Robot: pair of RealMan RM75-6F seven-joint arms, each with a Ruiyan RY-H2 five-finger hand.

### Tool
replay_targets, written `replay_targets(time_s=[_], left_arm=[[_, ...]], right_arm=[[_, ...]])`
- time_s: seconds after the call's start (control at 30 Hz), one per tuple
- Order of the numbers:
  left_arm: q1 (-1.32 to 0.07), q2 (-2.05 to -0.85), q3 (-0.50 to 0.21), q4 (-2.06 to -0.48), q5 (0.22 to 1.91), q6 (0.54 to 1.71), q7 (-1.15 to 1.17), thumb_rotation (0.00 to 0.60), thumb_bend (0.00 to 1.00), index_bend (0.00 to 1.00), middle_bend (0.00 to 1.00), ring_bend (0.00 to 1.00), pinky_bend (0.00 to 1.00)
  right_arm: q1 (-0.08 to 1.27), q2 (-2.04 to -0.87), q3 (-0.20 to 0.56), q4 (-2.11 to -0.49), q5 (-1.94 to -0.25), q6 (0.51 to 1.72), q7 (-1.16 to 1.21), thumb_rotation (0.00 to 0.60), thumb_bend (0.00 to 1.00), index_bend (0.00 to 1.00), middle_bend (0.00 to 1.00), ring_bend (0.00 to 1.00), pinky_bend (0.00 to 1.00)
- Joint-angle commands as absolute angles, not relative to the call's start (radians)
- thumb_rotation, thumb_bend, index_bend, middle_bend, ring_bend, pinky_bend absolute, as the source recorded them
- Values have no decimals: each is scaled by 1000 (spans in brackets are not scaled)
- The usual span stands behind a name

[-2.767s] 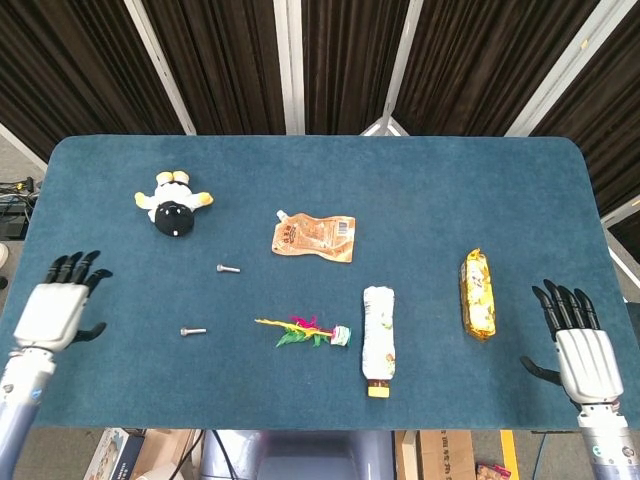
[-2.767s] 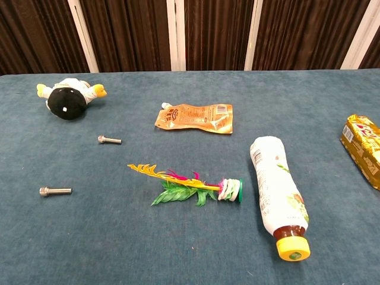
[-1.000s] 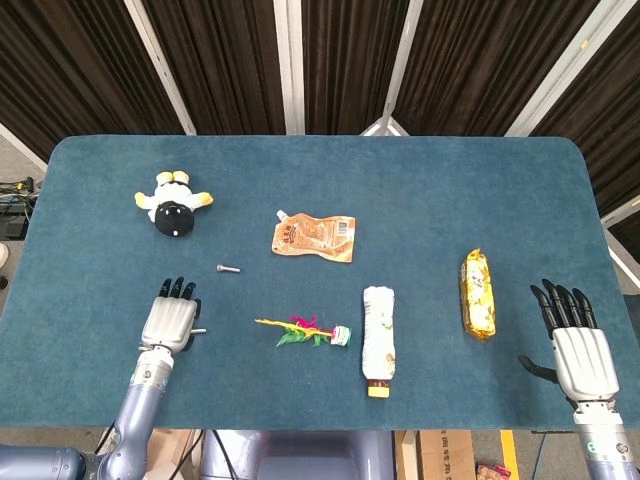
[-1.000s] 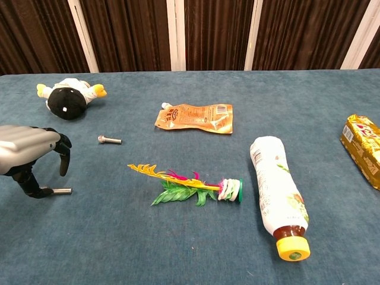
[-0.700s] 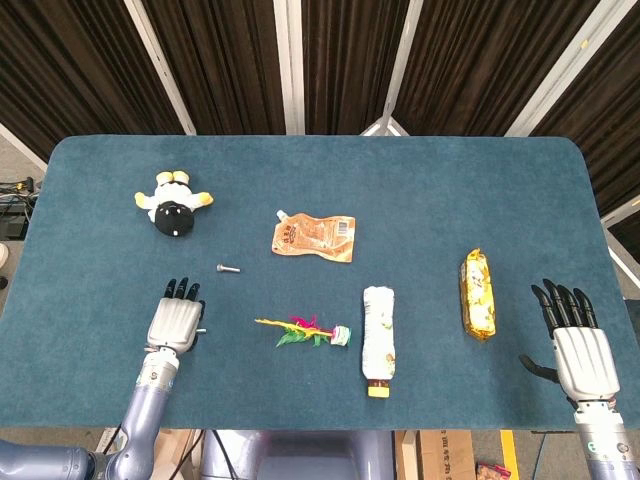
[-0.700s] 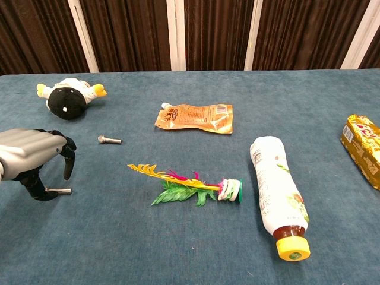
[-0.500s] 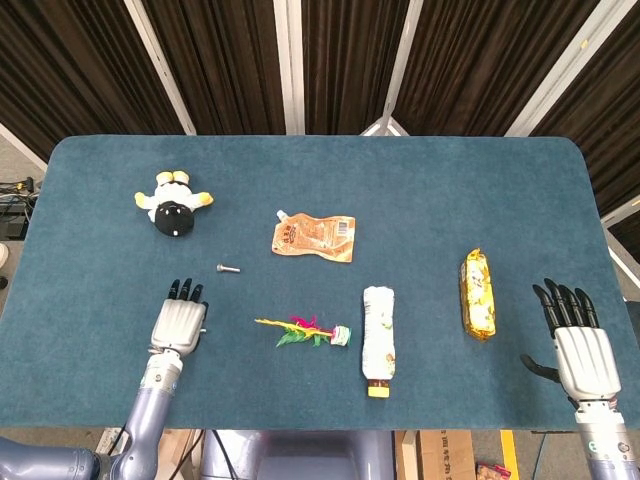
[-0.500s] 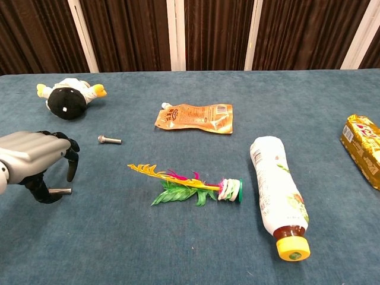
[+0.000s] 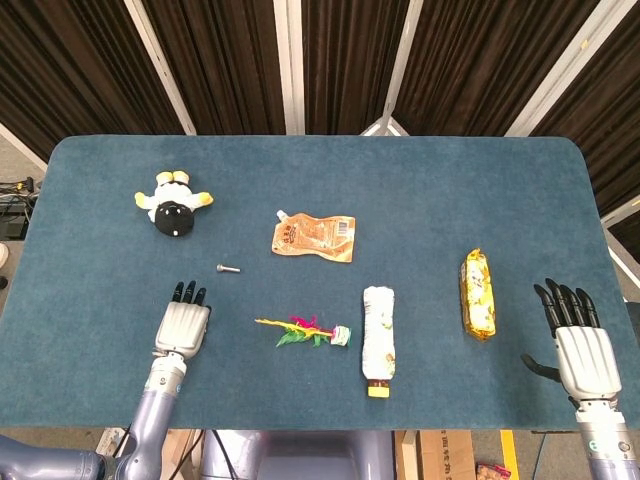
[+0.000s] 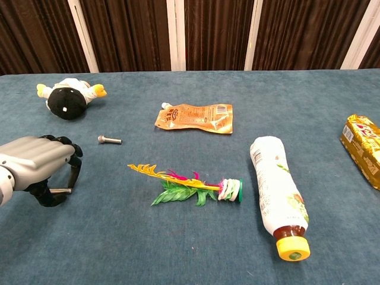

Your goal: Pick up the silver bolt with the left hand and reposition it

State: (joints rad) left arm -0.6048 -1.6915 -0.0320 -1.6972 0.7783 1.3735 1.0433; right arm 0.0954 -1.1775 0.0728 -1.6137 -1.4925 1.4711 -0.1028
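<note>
Left hand (image 10: 41,166): palm down over the blue felt table (image 9: 420,200) near its front left edge; the fingers curl down around the near silver bolt (image 10: 59,190) — whether they actually pinch it I cannot tell.
Near silver bolt: lying on the felt under the left hand, only a short length of shank showing in the chest view, hidden in the head view.
Far silver bolt (image 9: 228,268): lying flat, apart from the hand, between it and the black-and-white plush penguin (image 9: 173,205).
Right hand (image 9: 580,345): at the front right edge, fingers straight and spread, holding nothing.
Others: orange foil pouch (image 9: 314,237), feathered shuttlecock (image 9: 305,331), white plastic bottle with yellow cap (image 9: 378,333), gold snack packet (image 9: 477,293) — all lying separately.
</note>
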Motion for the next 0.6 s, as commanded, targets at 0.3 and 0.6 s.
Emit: replay_targets(time_s=[0.3,0.6], left_arm=[[-603,-1701,-30,-1685,793,1373,1048,600,497,522,123,0,0],[-603,-1709,-30,-1679,795,1366,1051,600,506,530,126,0,0]], right_arm=[[98,-1182,72,-1611,-1486,1463,-112,600,115,84,68,62,0],[99,-1183,73,-1610,-1483,1462,-113,600,115,83,69,62,0]])
